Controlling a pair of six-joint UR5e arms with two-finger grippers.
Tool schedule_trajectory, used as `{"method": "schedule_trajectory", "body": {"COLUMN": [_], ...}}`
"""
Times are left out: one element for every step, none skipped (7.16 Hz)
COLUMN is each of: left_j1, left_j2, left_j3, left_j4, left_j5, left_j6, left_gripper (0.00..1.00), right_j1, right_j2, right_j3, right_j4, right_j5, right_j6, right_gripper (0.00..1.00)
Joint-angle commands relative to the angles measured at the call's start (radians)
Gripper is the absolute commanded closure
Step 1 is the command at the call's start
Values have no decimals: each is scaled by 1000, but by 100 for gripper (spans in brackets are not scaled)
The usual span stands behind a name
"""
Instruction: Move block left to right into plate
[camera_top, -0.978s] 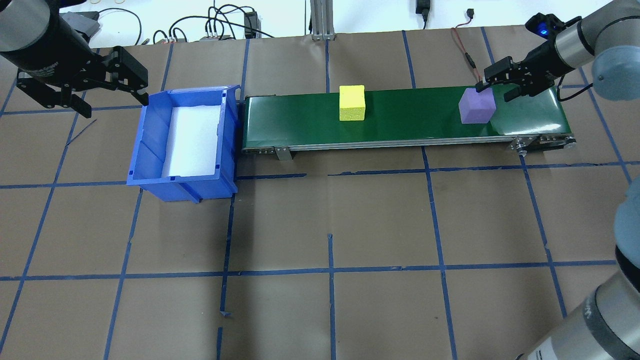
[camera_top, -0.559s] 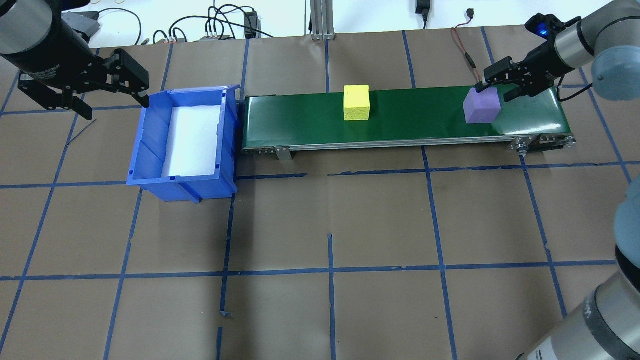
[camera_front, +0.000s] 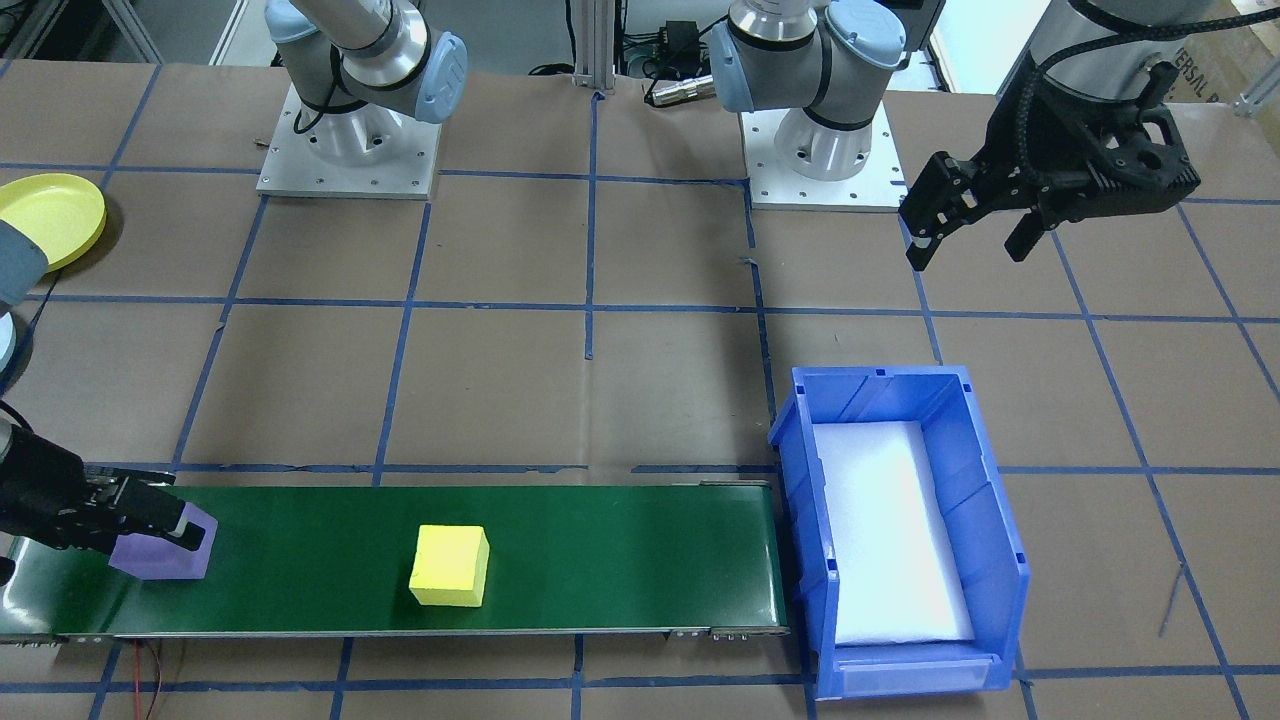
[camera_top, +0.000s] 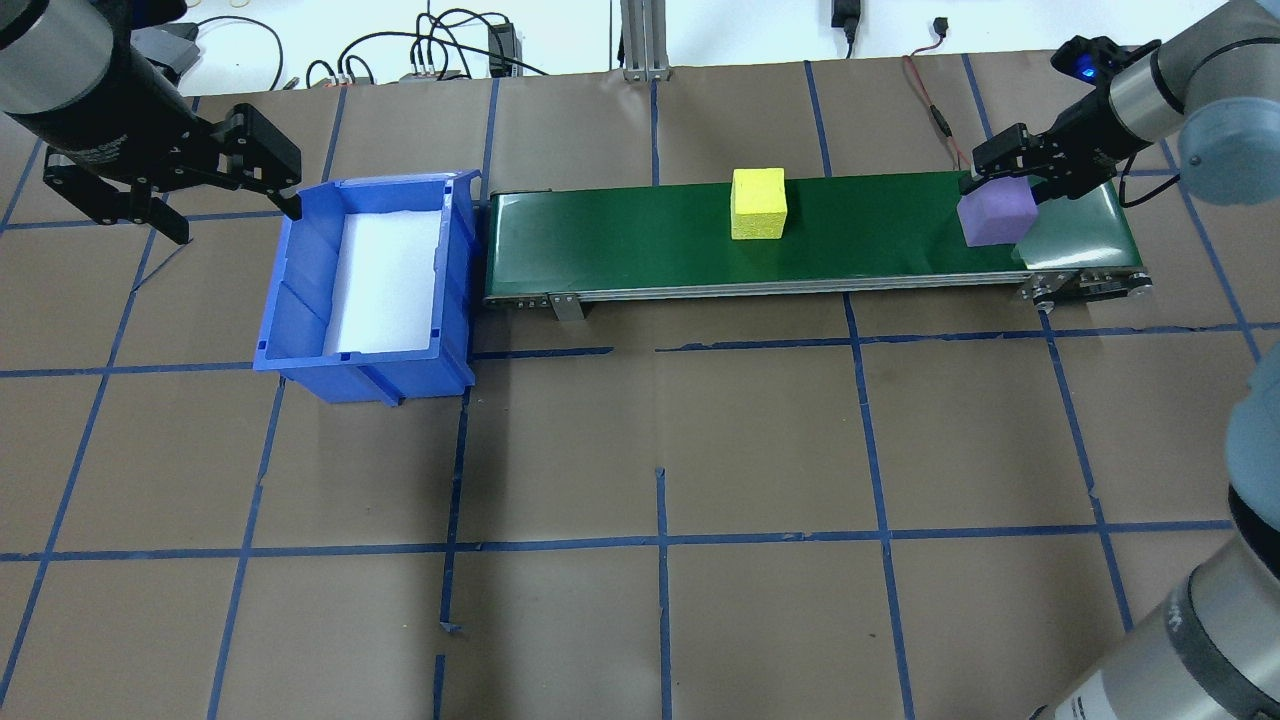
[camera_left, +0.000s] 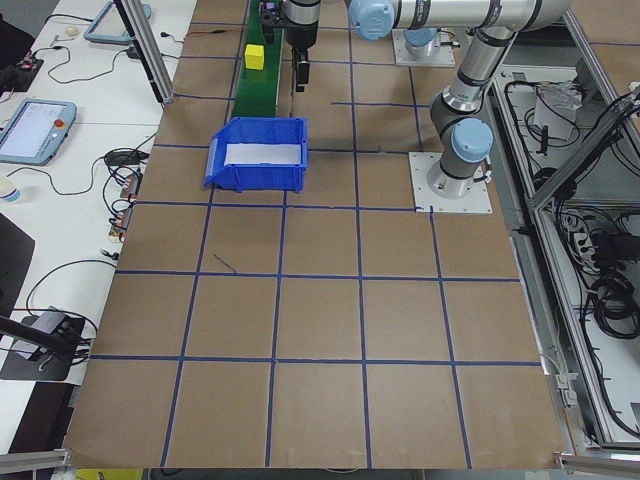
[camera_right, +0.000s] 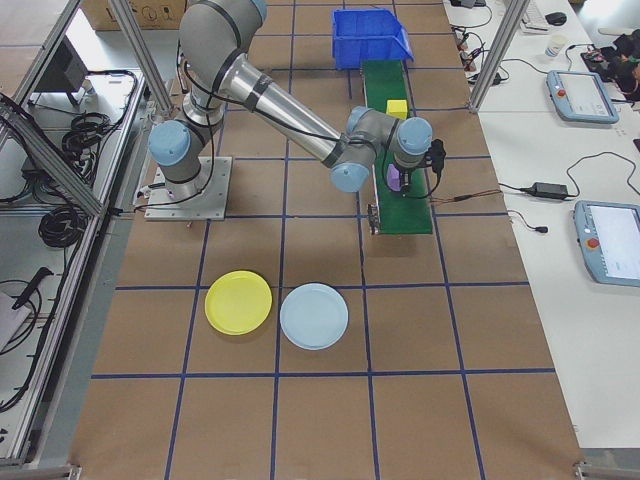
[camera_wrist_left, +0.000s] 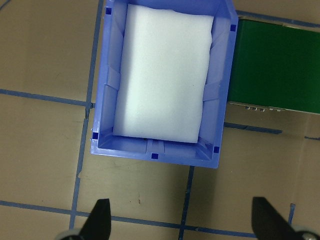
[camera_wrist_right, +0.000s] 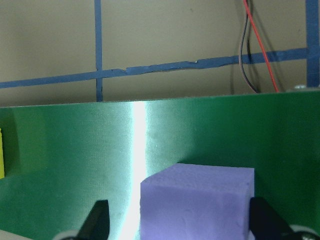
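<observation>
A purple block (camera_top: 996, 219) sits on the green belt (camera_top: 620, 235), close to its right end. The right gripper (camera_top: 1003, 172) is low over that block. In the right wrist view the block (camera_wrist_right: 196, 202) lies between the two fingertips (camera_wrist_right: 98, 218), and it is much nearer the right one. There is a gap on the left side, so the jaws are spread wide and are not squeezing the block. In the front view the right gripper (camera_front: 150, 515) sits at the top of the purple block (camera_front: 160, 548).

A yellow block (camera_top: 758, 204) rests on the belt too, near the middle and well apart from the purple one.

The yellow plate (camera_right: 238, 302) lies on the brown table (camera_top: 660, 450), far from the belt, on the robot's right side. A pale blue plate (camera_right: 314, 316) lies just beside it. Both plates have nothing on them.

A blue bin (camera_top: 300, 290) stands at the left end of the belt, with a white pad (camera_top: 385, 280) inside. The left gripper (camera_top: 220, 205) hangs in the air beside the bin. Its jaws are spread apart and hold nothing. In the left wrist view the bin (camera_wrist_left: 102, 125) shows beyond the two fingertips (camera_wrist_left: 98, 220).
</observation>
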Motion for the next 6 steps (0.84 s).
{"method": "schedule_trajectory", "body": {"left_j1": [0, 1, 1, 1, 1, 0], "left_j2": [-13, -33, -54, -59, -59, -61], "left_j3": [-1, -9, -17, -15, -7, -13], "left_j4": [-1, -3, 8, 18, 26, 25], "left_j5": [0, 3, 5, 5, 5, 3], "left_j6": [0, 3, 11, 12, 11, 9], "left_gripper": [0, 0, 0, 0, 0, 0], "right_j1": [-1, -1, -1, -1, -1, -1], "right_j2": [6, 7, 7, 6, 4, -6], "right_j3": [0, 0, 2, 3, 0, -18], "right_j4": [-46, -48, -75, -80, -78, -78], "right_j5": [-33, -92, -97, -126, -220, -287], "right_j6": [5, 8, 7, 1, -10, -31], "right_gripper": [0, 0, 5, 22, 52, 59]}}
